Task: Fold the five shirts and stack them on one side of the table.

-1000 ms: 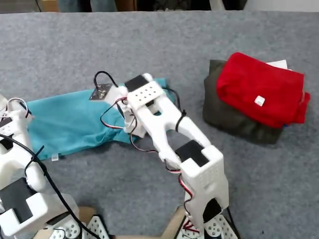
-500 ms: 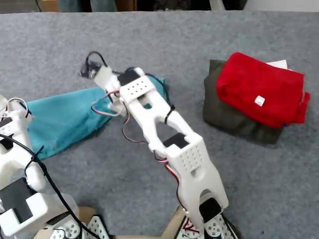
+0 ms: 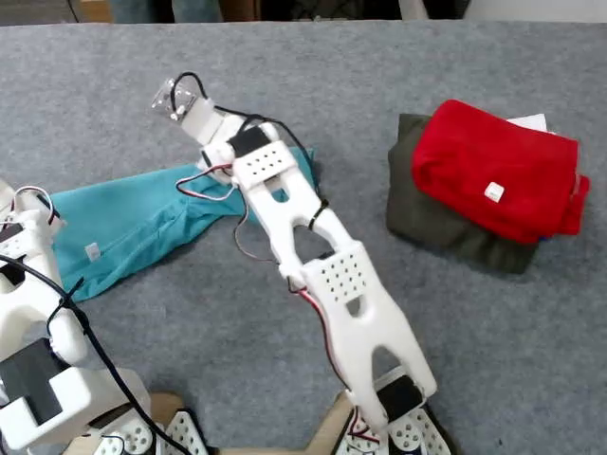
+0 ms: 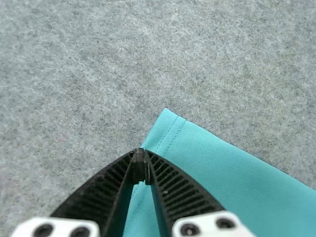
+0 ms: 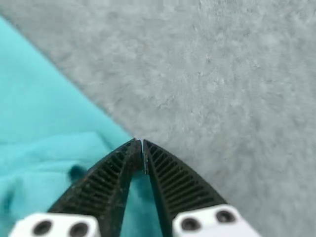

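A teal shirt (image 3: 133,223) lies spread on the grey table's left half, with its long near edge turned over and a small white tag (image 3: 92,251) showing. My right arm (image 3: 285,204) stretches across it from the front. The right gripper (image 5: 142,148) is shut on an edge of the teal shirt (image 5: 44,128). My left arm (image 3: 28,261) stands at the shirt's left end, and the left gripper (image 4: 143,165) is shut on the teal shirt (image 4: 212,163) close to a hemmed corner. A folded red shirt (image 3: 498,166) tops a folded dark olive one (image 3: 427,223) at the right.
A white and a blue edge stick out under the stack at the right (image 3: 531,121). Bare grey table (image 3: 379,76) runs along the far side and between the teal shirt and the stack. Loose cables hang along the right arm.
The right arm has swung toward the far left, taking the teal shirt's edge with it. The shirt's near edge has drawn in and folded over, and the white tag has moved toward the far side.
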